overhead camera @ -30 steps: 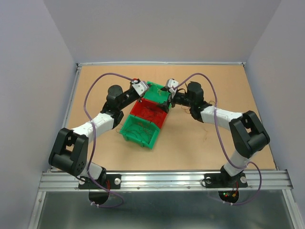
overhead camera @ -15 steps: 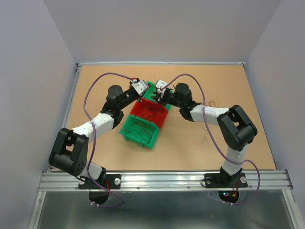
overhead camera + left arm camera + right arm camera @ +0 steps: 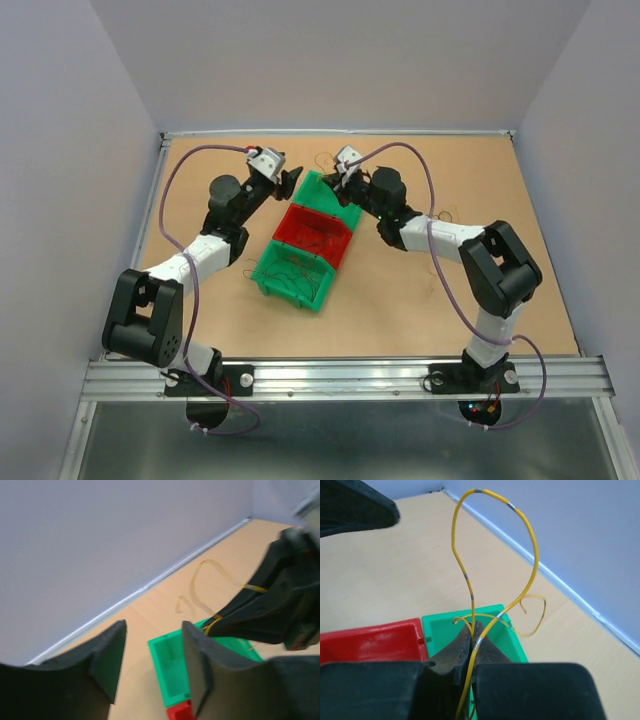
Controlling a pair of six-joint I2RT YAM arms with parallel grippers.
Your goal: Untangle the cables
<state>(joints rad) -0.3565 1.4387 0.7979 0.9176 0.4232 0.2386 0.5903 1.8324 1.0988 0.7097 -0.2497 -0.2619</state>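
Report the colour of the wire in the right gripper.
Yellow wire with grey bands; clearest in right wrist view.

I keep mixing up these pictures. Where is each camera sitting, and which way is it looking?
Top: high behind the arms, looking down at the table and three bins; both arms show.
Left wrist: on the left arm, facing a wall; its open left gripper shows.
Right wrist: on the right arm, facing a wall; its right gripper, shut on a yellow wire, shows.
Both wrist views share that wire and the green bin.
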